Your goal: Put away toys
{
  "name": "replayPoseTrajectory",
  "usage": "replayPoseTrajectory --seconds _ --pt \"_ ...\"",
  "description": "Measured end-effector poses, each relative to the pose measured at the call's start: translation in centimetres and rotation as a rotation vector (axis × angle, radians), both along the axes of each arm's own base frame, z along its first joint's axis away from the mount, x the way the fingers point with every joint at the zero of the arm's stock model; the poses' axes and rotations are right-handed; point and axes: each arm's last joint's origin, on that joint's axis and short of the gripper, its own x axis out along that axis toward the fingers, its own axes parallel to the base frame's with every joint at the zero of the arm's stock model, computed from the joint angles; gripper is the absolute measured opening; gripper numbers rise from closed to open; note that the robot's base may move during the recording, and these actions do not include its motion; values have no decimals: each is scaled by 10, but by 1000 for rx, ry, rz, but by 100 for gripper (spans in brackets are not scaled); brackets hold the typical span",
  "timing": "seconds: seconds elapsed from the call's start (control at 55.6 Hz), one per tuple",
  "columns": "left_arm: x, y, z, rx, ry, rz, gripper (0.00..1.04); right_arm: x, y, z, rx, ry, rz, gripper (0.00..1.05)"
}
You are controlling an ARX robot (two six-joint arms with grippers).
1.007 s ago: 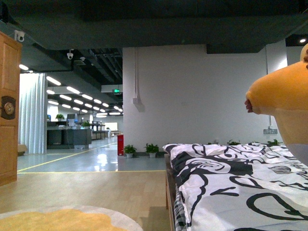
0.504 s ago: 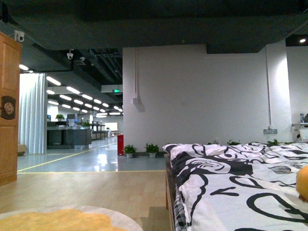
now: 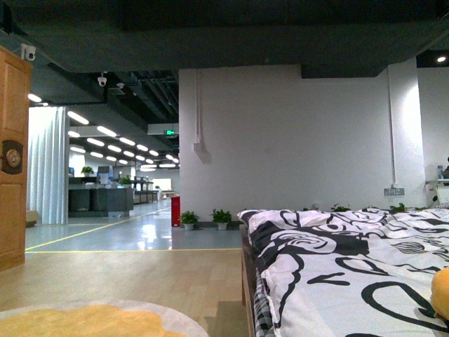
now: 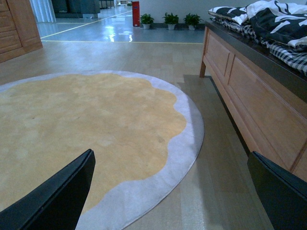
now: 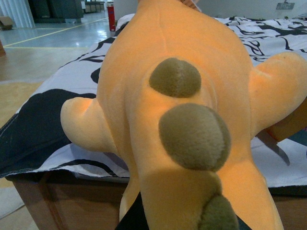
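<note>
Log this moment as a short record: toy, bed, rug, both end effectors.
toy: orange plush with olive spots, close to the right wrist camera, at the bed's edge; resting or held, cannot tell
bed: wooden frame, black-and-white duvet
rug: round, yellow, grey scalloped border, on the wood floor beside the bed
left end effector: open, empty, over the rug's edge
right end effector: only a dark sliver shows under the toy; state cannot be told

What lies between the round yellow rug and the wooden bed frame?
Only bare wooden floor, seen in the left wrist view: the rug stops short of the bed frame, and nothing lies on that strip.
</note>
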Motion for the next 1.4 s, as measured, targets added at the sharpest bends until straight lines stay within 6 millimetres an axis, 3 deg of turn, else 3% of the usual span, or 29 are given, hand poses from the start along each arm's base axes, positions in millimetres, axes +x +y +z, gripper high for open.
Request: replayPoseTrajectory --seconds 0.737,1.403 --pt "0 0 0 0 0 0 98 -1 0 -35 0 -8 3 7" --pt "0 0 0 0 0 0 98 0 0 -35 0 -8 3 7"
